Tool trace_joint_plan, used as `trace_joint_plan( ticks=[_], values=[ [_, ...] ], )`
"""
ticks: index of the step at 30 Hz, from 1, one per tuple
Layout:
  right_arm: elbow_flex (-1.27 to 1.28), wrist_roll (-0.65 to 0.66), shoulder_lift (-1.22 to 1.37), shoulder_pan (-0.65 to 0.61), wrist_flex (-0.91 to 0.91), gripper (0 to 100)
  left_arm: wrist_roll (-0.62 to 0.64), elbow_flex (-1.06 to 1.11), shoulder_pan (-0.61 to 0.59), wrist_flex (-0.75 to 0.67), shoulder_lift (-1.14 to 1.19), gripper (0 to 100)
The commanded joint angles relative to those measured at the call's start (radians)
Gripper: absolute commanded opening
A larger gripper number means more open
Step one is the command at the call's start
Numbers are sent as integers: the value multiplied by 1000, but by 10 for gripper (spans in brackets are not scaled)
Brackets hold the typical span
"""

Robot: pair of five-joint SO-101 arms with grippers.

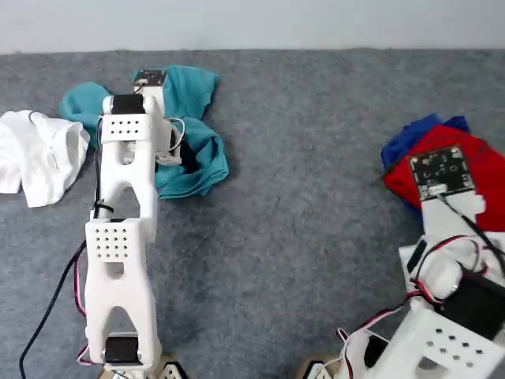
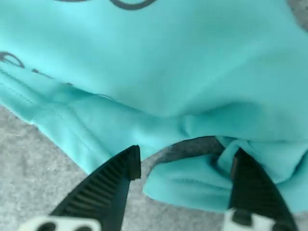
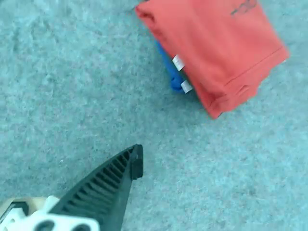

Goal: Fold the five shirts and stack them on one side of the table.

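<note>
A crumpled teal shirt [image 1: 193,150] lies at the back left of the table, under my left arm. My left gripper [image 2: 185,161] hangs open just above it, and a raised fold of the teal shirt [image 2: 192,192] sits between its black fingers [image 2: 118,175]. A white shirt [image 1: 43,154] lies bunched at the far left. At the right edge a folded red shirt [image 3: 211,45] rests on a blue shirt [image 3: 168,67]. My right arm's wrist [image 1: 443,174] hovers above that pile. One black finger [image 3: 120,178] of the open right gripper shows over bare carpet, holding nothing.
Grey carpet [image 1: 308,197] covers the table, with a wide bare stretch between the two arms. A pale wall [image 1: 252,24] runs along the far edge. Cables [image 1: 55,292] trail beside the left arm's base.
</note>
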Motion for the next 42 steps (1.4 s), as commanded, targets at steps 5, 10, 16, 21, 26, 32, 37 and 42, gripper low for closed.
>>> trace_joint_plan(
  ticks=[5,10,16,21,26,32,37,42],
  values=[
    [17,5,-62,-5,41,675,-12,120,74,26,-15,298],
    [17,5,-58,-5,41,675,-12,166,110,26,-17,298],
    [18,9,-56,-5,39,675,-14,156,107,28,-149,298],
    [18,9,-56,-5,25,675,-12,432,127,26,-336,298],
    [18,9,-56,-7,7,675,-21,707,140,23,-476,298],
    [18,9,-56,-5,16,675,-21,812,150,21,-546,298],
    [18,8,-58,-5,16,675,-20,812,161,-52,-503,298],
    [18,8,-58,-7,16,675,-14,811,163,-132,-477,298]
  ],
)
